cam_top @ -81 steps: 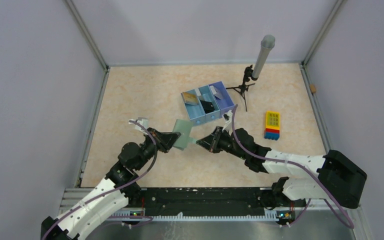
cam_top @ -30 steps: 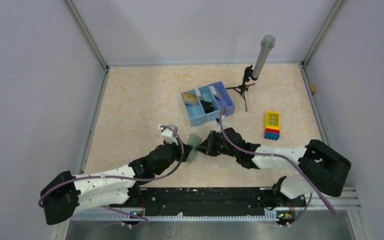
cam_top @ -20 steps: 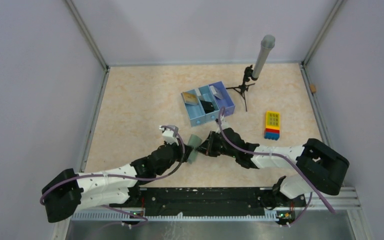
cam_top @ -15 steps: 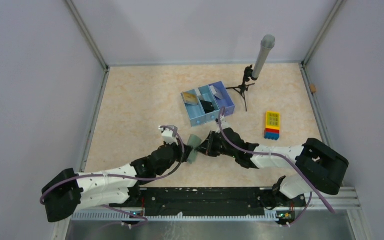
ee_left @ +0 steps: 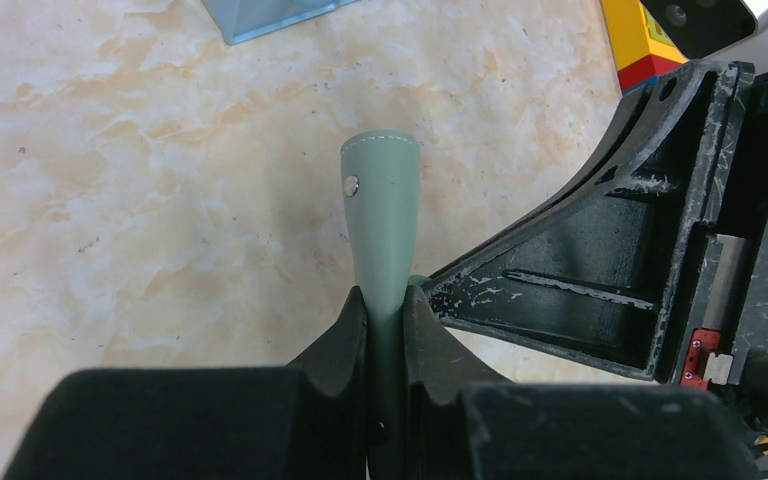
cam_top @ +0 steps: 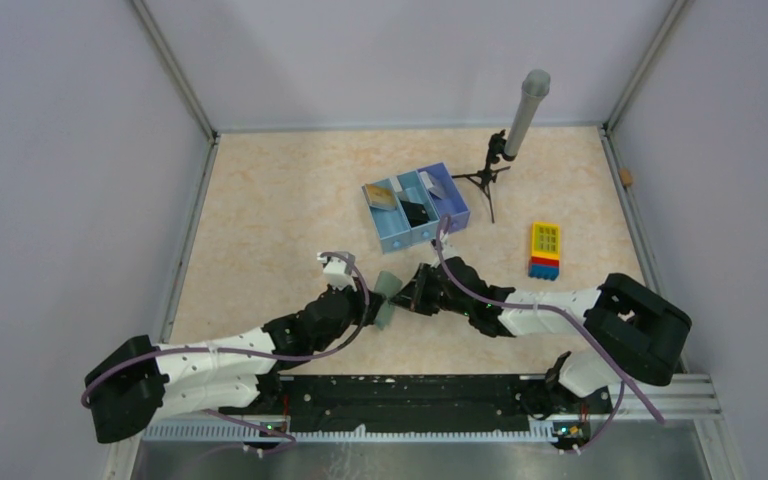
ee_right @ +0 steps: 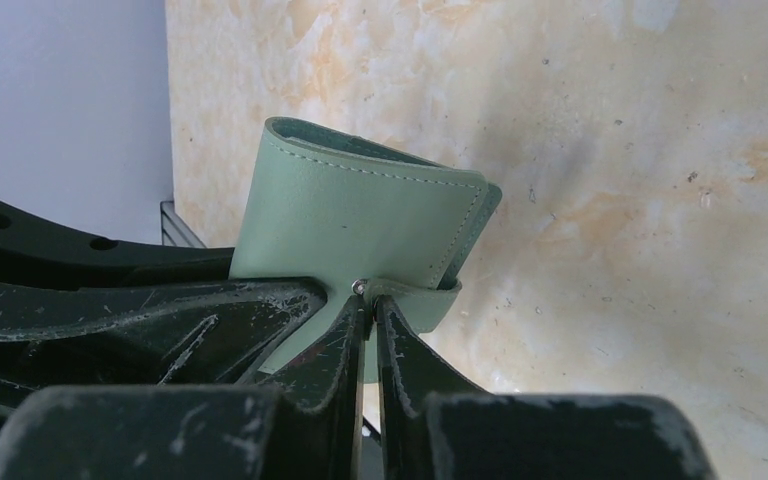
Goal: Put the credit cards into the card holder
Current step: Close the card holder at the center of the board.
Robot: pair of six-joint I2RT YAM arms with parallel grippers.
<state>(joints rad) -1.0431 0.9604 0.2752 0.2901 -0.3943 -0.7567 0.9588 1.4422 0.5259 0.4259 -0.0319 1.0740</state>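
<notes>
A beige, marble-patterned table (cam_top: 260, 200) lies inside pale lilac walls (cam_top: 80, 150), and a black rail (cam_top: 400, 395) with the two arm bases runs along its near edge. From there both arms reach inward and meet a little before the middle of the table. The left gripper (ee_left: 385, 300) is closed tightly on the lower part of the card holder (ee_left: 380, 200), which is grey-green, folded and held edge-up between the fingers. The right gripper (ee_right: 368, 305) comes from the opposite side, and its fingers are nearly together, pinching the small strap (ee_right: 405, 295) with a metal snap on the same card holder. So the card holder is held between both grippers at once, near the table surface. Farther back stands a blue tray (cam_top: 410, 238) with three compartments, and flat cards (cam_top: 382, 197) lie in them. To the right of the tray is a yellow block (cam_top: 545, 240) on red and blue layers. Farthest back is a small black tripod stand (cam_top: 485, 180) carrying a grey cylinder (cam_top: 526, 110).
</notes>
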